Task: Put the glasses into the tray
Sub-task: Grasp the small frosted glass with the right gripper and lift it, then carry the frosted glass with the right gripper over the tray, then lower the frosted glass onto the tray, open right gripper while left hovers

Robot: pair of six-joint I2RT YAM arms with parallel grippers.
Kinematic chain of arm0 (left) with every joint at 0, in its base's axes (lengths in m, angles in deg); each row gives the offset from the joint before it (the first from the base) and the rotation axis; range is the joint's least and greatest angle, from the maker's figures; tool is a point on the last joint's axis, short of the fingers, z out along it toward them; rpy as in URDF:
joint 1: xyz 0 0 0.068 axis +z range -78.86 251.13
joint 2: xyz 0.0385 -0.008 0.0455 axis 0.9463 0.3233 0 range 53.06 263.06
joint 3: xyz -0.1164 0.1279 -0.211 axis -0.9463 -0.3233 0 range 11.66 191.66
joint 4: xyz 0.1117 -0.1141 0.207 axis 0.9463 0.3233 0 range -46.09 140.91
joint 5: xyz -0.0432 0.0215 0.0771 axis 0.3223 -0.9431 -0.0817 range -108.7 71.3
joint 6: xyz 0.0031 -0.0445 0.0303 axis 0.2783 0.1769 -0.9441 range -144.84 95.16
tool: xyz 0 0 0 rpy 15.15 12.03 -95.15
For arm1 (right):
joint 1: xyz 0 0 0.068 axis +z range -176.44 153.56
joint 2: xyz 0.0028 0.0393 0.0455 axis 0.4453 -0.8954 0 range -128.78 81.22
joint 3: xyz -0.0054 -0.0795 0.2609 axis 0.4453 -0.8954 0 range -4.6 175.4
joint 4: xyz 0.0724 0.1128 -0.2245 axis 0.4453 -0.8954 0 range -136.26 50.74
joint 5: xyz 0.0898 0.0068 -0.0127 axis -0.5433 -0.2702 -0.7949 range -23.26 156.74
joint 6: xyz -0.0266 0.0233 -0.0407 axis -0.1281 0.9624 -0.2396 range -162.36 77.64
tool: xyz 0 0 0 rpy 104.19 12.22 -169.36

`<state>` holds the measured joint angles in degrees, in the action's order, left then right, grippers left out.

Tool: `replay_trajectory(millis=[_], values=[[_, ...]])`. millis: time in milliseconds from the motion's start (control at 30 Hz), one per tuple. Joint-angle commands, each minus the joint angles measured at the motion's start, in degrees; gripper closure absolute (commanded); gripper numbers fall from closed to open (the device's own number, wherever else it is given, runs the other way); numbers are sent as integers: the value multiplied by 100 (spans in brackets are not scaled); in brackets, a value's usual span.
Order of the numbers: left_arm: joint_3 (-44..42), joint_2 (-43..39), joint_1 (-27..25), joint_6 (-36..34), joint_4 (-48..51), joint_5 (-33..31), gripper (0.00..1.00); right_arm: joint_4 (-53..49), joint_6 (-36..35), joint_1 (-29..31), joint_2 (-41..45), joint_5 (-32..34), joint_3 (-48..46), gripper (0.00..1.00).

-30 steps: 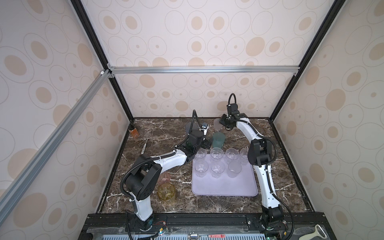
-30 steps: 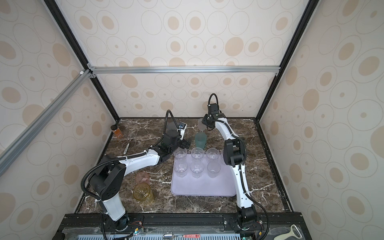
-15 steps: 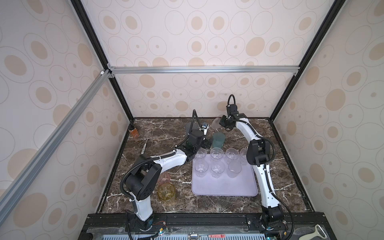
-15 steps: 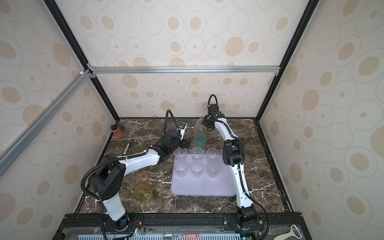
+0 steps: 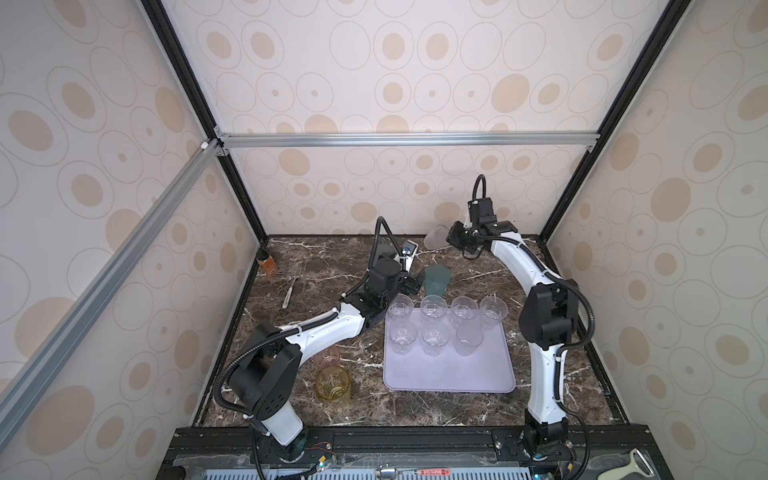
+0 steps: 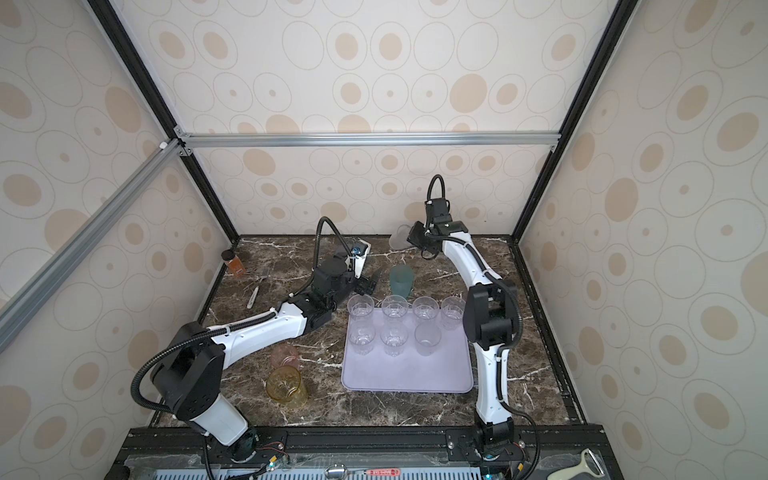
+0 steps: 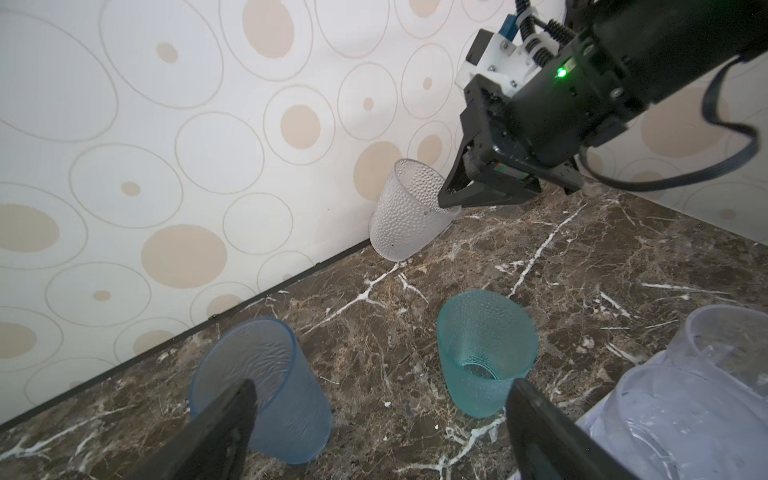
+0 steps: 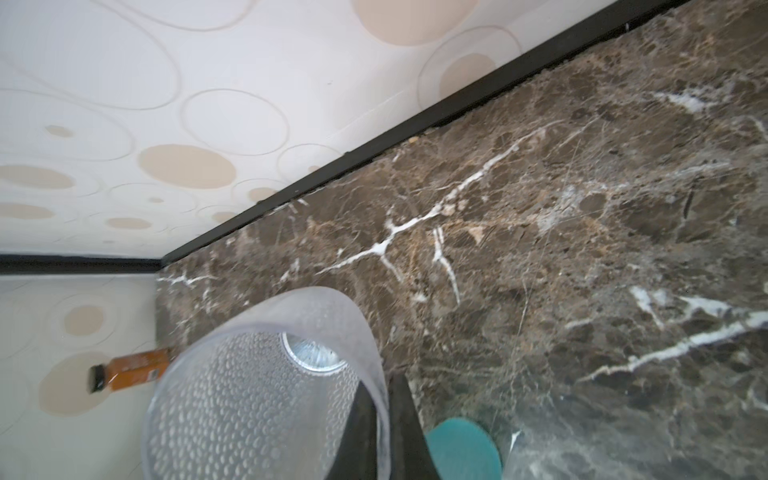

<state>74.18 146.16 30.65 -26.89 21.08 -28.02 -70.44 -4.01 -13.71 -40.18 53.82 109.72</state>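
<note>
Frosted tumbler [image 7: 409, 220] is clamped by the right gripper [image 7: 448, 198] beyond the tray [image 5: 449, 376], the left gripper [image 7: 380, 395] being spread wide, empty.

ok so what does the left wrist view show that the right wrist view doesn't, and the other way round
Only the left wrist view: the blue-grey glass just beyond the open left gripper, the right gripper seen from outside as it pinches the frosted glass by its wall, and clear glasses. Only the right wrist view: the amber bottle by the wall, and the inside of the frosted glass. Both: the frosted glass, the teal glass and the marble tabletop.
</note>
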Motion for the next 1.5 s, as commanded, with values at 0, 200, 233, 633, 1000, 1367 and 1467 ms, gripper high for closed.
replay_trajectory(millis=[0,200,233,633,1000,1367,1467], values=[[-154,-339,-146,-362,-263,-53,7,363,51,-41,670,-595,-593,97],[-438,-799,-478,-521,-356,-46,7,1293,408,-43,1965,-1590,-2057,98],[-502,-887,-519,-502,-371,-12,7,1411,474,-43,2174,-1726,-2296,99],[-1604,-1935,-625,147,-553,1613,1,732,-46,-104,4447,-2375,-4256,100],[-1957,-1909,-1413,-176,-11,1769,5,-2272,-1519,-344,5741,-1338,-4414,100],[-1339,-1116,-1855,-829,925,1390,5,-3905,-2104,-491,6065,745,-4431,100],[-1110,-908,-1849,-1066,1183,1235,4,-3923,-2003,-487,5964,1265,-4636,100]])
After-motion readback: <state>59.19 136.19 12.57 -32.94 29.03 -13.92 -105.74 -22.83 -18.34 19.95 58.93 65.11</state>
